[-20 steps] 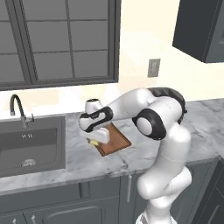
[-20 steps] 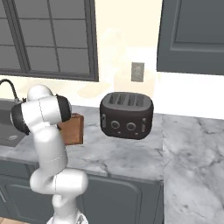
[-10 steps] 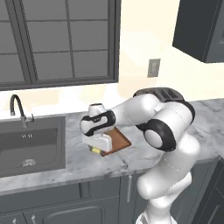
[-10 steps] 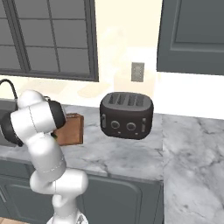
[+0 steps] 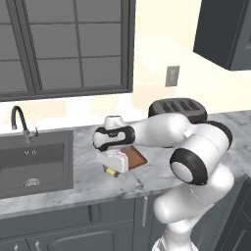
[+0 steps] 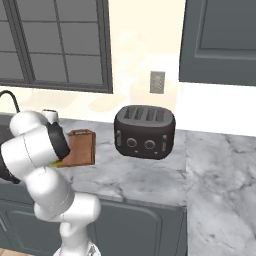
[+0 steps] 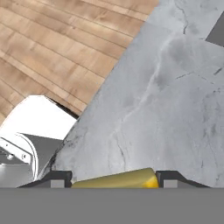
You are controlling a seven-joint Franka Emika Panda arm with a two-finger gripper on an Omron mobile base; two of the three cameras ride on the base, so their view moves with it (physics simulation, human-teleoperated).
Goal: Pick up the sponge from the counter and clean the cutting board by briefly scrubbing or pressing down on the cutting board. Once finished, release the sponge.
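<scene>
Gripper (image 7: pixel 113 180) pinching sponge (image 7: pixel 114 179), yellow foam wedged between both fingertips. Held low over counter (image 5: pixel 147 179), just left of cutting board (image 5: pixel 135 156), between board and sink (image 5: pixel 34 164). Board flat on counter, well left of toaster (image 6: pixel 145 131). Marbled counter under hand.
</scene>
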